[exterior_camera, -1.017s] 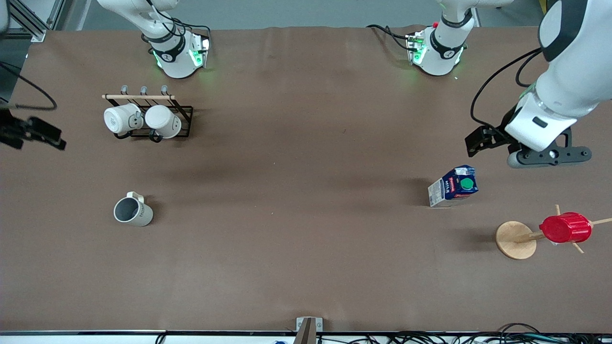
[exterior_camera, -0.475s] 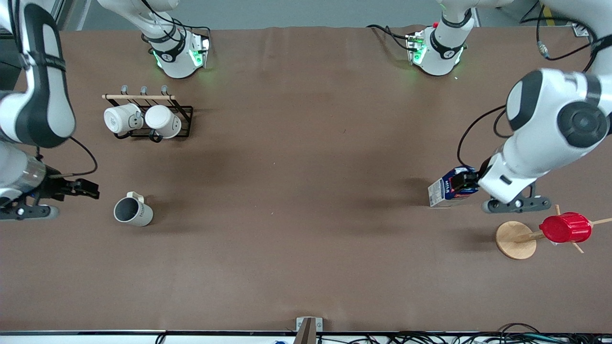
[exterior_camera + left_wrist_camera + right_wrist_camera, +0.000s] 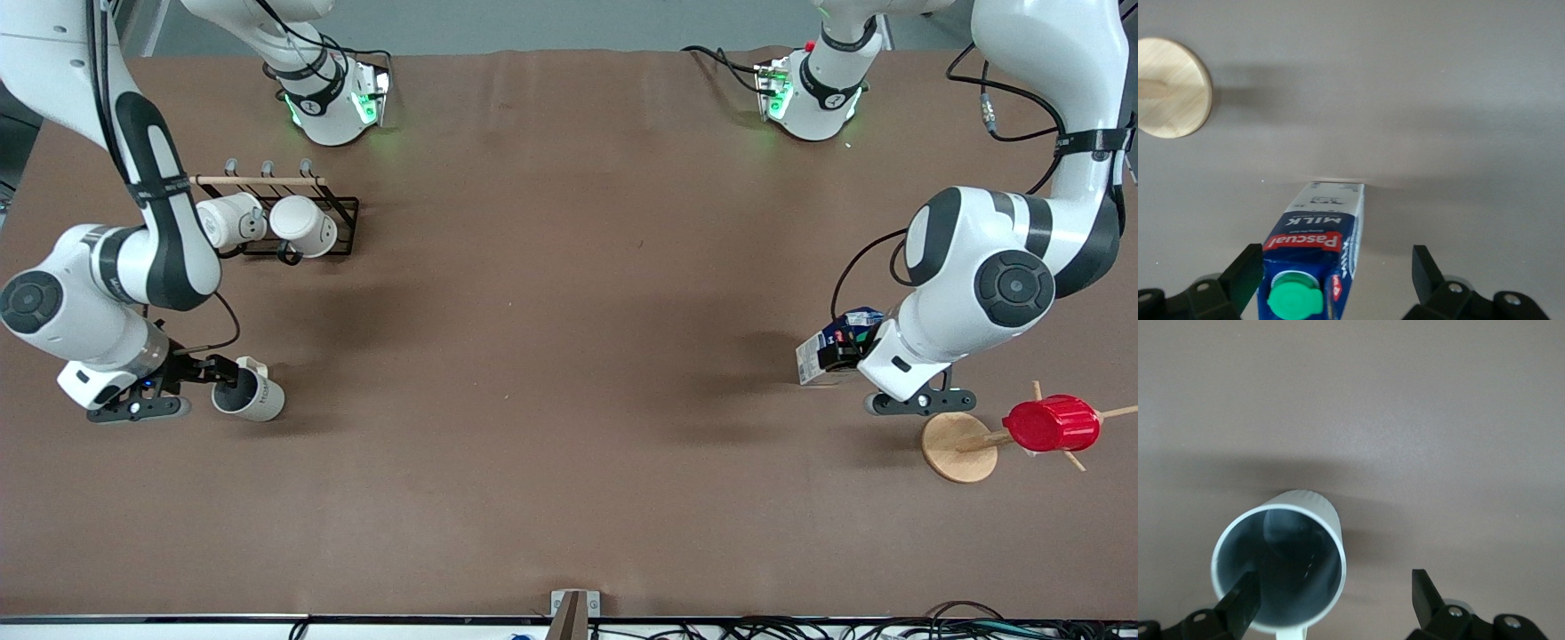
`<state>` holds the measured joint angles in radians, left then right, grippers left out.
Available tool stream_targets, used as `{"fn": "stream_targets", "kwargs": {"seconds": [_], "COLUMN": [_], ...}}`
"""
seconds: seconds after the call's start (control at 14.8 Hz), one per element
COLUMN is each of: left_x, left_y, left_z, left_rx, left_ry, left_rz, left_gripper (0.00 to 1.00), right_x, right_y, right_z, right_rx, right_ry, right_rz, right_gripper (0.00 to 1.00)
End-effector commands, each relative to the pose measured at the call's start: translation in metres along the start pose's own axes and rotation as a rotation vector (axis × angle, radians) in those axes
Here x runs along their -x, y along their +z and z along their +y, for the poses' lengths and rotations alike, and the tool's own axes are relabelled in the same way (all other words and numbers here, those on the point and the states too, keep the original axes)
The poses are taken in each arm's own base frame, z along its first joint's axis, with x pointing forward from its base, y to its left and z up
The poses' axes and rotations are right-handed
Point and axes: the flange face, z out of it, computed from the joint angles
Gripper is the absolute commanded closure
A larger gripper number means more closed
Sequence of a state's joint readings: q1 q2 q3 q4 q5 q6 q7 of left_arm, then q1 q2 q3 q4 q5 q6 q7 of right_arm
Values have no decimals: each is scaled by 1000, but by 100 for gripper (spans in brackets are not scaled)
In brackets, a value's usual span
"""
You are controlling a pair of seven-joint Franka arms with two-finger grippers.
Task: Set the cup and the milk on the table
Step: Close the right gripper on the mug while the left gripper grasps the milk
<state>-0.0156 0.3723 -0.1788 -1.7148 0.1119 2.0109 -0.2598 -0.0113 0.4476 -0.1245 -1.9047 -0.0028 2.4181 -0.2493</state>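
Both grippers are down at their targets with jaws spread wide and nothing clamped. On the right arm, the gripper (image 3: 213, 372) sits at the cup (image 3: 249, 397), on the side toward that arm's end of the table. In the right wrist view, the right gripper (image 3: 1331, 597) straddles the rim: one finger (image 3: 1241, 607) hangs over the cup's (image 3: 1281, 563) dark grey mouth and the other stands clear outside the wall, with a gap between it and the cup. The cup stands upright on the table (image 3: 551, 356), nearer the front camera than the black rack (image 3: 342, 222) that holds two white mugs (image 3: 267, 222).

At the milk (image 3: 822, 348), the left gripper (image 3: 845, 348) has come in from the left arm's end of the table. In the left wrist view, the left gripper (image 3: 1335, 273) has one finger (image 3: 1245, 277) just beside the blue side of the carton (image 3: 1315, 257), whether touching I cannot tell, while the other finger stands well apart from it. The milk stands on the table with its green cap (image 3: 1295, 300) toward the wrist camera.

Beside the milk, toward the left arm's end and a little nearer the front camera, is a round wooden stand (image 3: 956, 444) with a red cup (image 3: 1053, 424) on one of its pegs.
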Motion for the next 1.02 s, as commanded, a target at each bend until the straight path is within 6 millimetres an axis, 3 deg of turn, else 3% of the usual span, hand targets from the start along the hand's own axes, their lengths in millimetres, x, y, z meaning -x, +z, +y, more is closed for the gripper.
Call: {"fn": "stream_targets", "kwargs": {"seconds": [0.0, 0.14, 0.27, 0.47, 0.68, 0.95], "left_x": [6, 10, 11, 17, 19, 26], "left_y": [-2, 5, 7, 13, 16, 30], "left_z": [-20, -21, -21, -18, -18, -18], "left_rx": [-51, -58, -58, -43, -40, -26], "left_ry": [9, 12, 0, -16, -16, -11], "left_rz": [18, 2, -2, -22, -29, -64], "left_gripper": [2, 2, 2, 2, 2, 2], "right_x": [0, -1, 0, -1, -4, -10], "right_y": [13, 22, 27, 33, 41, 34], "right_z": [1, 0, -1, -1, 1, 3], "right_rx": [15, 17, 18, 18, 2, -11], "right_ry": [-19, -19, -21, -18, 21, 33], "right_rz": [20, 27, 32, 32, 37, 46], "right_gripper": [0, 1, 13, 51, 98, 100]}}
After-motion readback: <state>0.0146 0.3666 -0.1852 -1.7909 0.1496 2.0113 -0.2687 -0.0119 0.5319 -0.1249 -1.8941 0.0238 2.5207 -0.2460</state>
